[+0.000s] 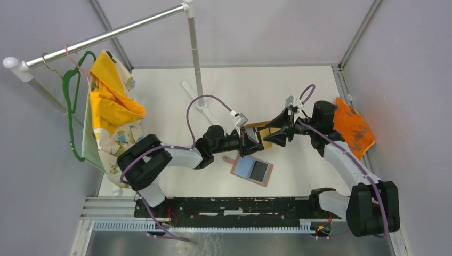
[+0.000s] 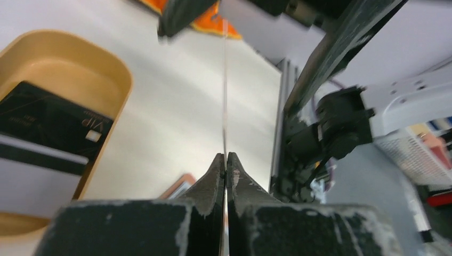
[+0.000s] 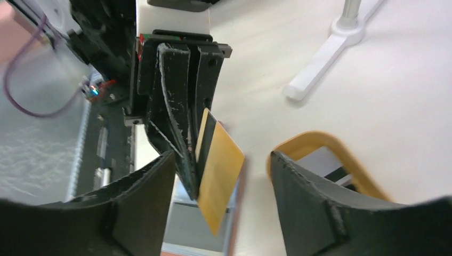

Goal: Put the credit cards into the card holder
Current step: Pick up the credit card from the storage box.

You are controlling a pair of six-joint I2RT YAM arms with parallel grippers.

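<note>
- Right gripper [image 3: 221, 157] is filling the bottom of its own wrist view, jaws standing wide apart and touching nothing; seen from above it [image 1: 274, 129] is hanging just right of centre frame.
- Left gripper [image 3: 193, 181] is reaching in from the upper left of that wrist view, jaws pressed together on a gold card [image 3: 218, 170], which is tilting down in the gap between the right fingers [image 3: 144, 186] without touching either one.
- From the left wrist, the left gripper [image 2: 225, 157] is pinching that card edge-on, so it shows only as a thin vertical line.
- Card holder [image 1: 234, 159] is lying open on the white worktop [image 1: 240, 85] at lower centre of the overhead frame, just below both grippers, with a blue card [image 1: 246, 166] and a dark card [image 1: 259, 170] lying side by side on it.
- Tan tray [image 2: 80, 58] is sitting at the left of the left wrist view, carrying a black card [image 2: 48, 120] and a white striped card [image 2: 32, 170].
- Orange cloth [image 1: 353, 130] is lying at the right edge of the worktop, and a clothes rack [image 1: 194, 53] is standing at the upper left.
</note>
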